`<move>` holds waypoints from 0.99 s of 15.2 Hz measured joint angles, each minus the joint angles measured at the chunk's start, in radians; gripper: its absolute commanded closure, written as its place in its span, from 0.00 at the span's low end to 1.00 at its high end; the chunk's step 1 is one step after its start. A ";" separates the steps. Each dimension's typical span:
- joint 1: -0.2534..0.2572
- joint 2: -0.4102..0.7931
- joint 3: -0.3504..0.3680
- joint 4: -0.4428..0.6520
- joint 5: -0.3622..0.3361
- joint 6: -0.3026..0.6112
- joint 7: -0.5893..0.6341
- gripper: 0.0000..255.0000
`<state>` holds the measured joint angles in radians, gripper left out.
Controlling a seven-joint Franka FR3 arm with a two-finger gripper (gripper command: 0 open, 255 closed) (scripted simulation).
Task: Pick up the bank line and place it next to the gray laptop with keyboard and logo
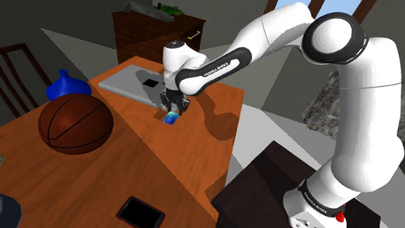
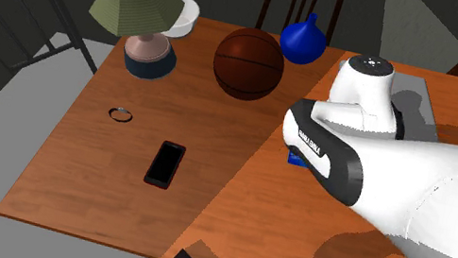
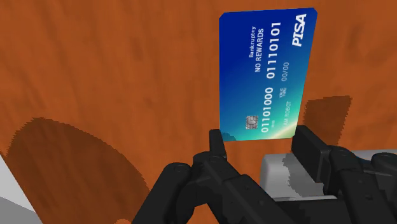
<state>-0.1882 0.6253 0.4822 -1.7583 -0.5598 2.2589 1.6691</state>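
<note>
The bank card [image 3: 264, 70] is blue with white numbers and a chip. My gripper [image 3: 261, 133] is shut on it, the two fingers clasping its near end by the long edges. In the shoulder view the card [image 1: 171, 119] hangs tilted under the gripper [image 1: 172, 108], just over the wooden table [image 1: 143, 163]. It is right beside the front edge of the closed grey laptop [image 1: 129, 82]. A corner of the laptop [image 3: 283, 168] shows behind the fingers. In the second exterior view the arm hides most of the card [image 2: 292, 160]; the laptop [image 2: 415, 92] lies beyond it.
A basketball [image 1: 75, 123] and a blue vase [image 1: 67, 86] stand at the shoulder view's left. A black phone [image 1: 140, 214] lies near the front edge. A lamp [image 2: 138, 3], a white bowl [image 2: 184, 15] and a small ring [image 2: 121, 115] sit at the far end.
</note>
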 measured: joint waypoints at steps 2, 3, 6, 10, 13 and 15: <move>-0.029 0.013 -0.010 0.017 0.000 0.003 -0.042 1.00; -0.048 0.009 -0.012 0.015 0.003 0.007 -0.063 1.00; -0.090 0.032 -0.026 0.053 0.005 0.004 -0.130 1.00; -0.126 0.055 -0.039 0.089 0.007 0.003 -0.187 1.00; -0.122 0.082 -0.050 0.092 -0.007 0.025 -0.181 1.00; -0.116 0.099 -0.058 0.093 -0.017 0.041 -0.172 1.00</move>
<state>-0.3041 0.7247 0.4247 -1.6655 -0.5769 2.2998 1.4970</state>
